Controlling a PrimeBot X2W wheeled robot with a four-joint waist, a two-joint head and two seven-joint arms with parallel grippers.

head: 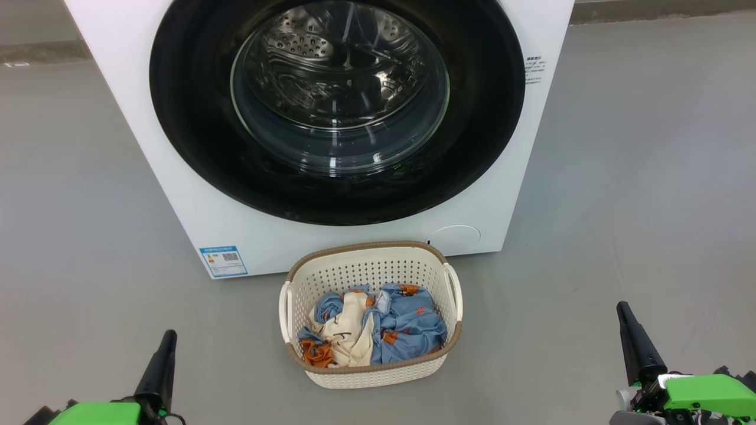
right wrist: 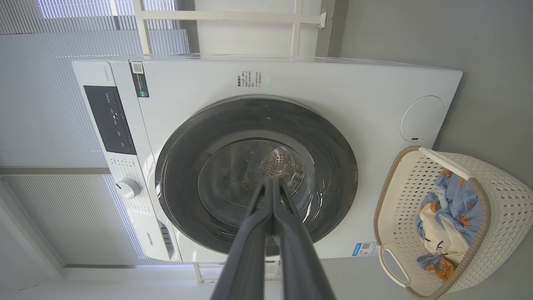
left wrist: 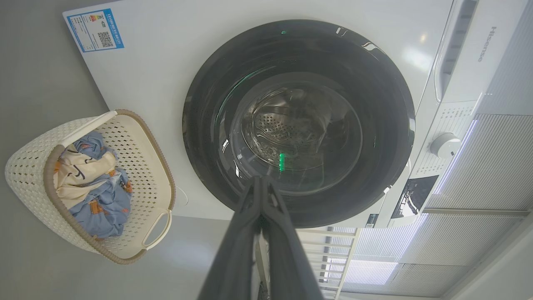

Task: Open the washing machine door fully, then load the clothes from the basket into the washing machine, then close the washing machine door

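Washing machine door seemingly shut, clothes in basket just beside.

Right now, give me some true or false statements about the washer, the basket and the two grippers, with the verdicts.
1. The washing machine door is shut. True.
2. The basket stands on the floor in front of the washing machine. True.
3. The basket is empty. False: the clothes lie inside it.
4. The left gripper holds a garment. False: it is shut on nothing, clear of the basket.
5. The right gripper is shut. True.
6. Clothes lie in the drum. False: seen through the door, the drum looks empty.
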